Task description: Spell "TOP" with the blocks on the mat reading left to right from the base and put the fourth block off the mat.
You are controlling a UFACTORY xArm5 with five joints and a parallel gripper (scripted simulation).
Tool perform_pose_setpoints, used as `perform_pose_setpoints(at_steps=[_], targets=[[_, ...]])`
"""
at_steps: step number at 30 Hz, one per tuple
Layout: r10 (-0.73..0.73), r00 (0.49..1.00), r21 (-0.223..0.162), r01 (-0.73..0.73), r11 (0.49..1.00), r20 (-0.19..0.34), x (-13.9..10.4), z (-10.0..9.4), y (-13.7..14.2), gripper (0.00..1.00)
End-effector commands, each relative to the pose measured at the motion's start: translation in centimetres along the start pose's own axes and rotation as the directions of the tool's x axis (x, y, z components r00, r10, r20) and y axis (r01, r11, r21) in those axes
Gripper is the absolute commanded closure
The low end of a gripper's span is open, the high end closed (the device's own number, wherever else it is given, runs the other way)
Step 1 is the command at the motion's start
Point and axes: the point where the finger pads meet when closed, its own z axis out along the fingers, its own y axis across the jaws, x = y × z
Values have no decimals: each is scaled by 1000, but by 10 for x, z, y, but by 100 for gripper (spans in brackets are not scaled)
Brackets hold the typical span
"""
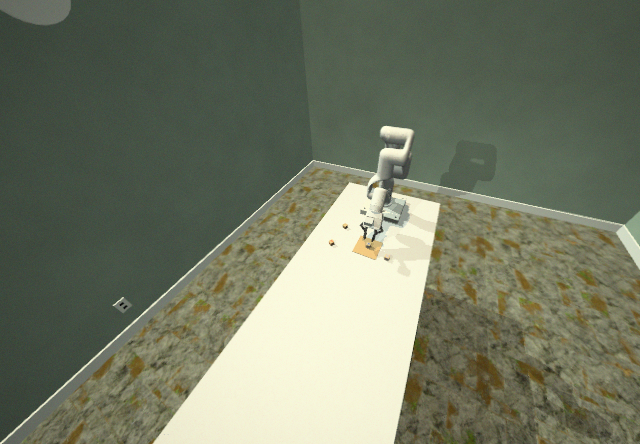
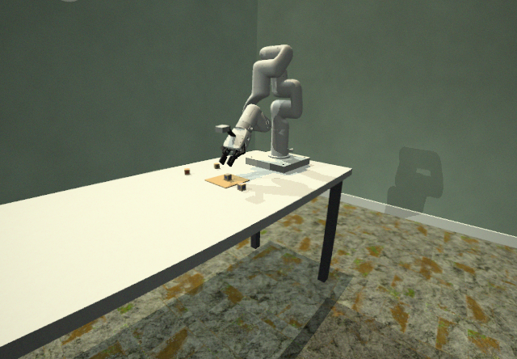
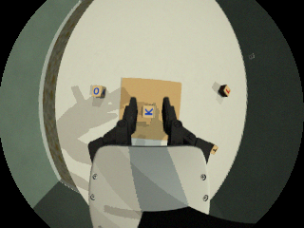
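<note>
A tan mat (image 3: 151,104) lies on the white table in front of the robot's base; it also shows in the top and exterior views (image 1: 368,247) (image 2: 226,180). One block with a blue letter (image 3: 148,112) (image 2: 227,176) lies on the mat's middle; the letter is a K. My gripper (image 3: 149,104) (image 2: 229,162) hangs a little above that block, with fingers apart and nothing between them. A block with a blue O (image 3: 97,91) lies off the mat to the left. An orange block (image 3: 223,90) lies off the mat to the right. A fourth block (image 3: 215,150) peeks out beside my right finger.
In the top view two blocks (image 1: 344,225) (image 1: 331,243) lie left of the mat and one (image 1: 386,257) at its right near corner. The robot's base plate (image 2: 277,162) stands just behind the mat. The long table runs away from the base.
</note>
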Motion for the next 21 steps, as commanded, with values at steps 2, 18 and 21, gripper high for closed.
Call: perform_pose_setpoints(at_steps=[2,18,21], targets=[[0,992,-1,0,1000,128,5,-1,0,58],[3,897,-2,-2,1000,443,15,-7,2,58],[4,881,-3,-3,1000,473,16,-8,2,58]])
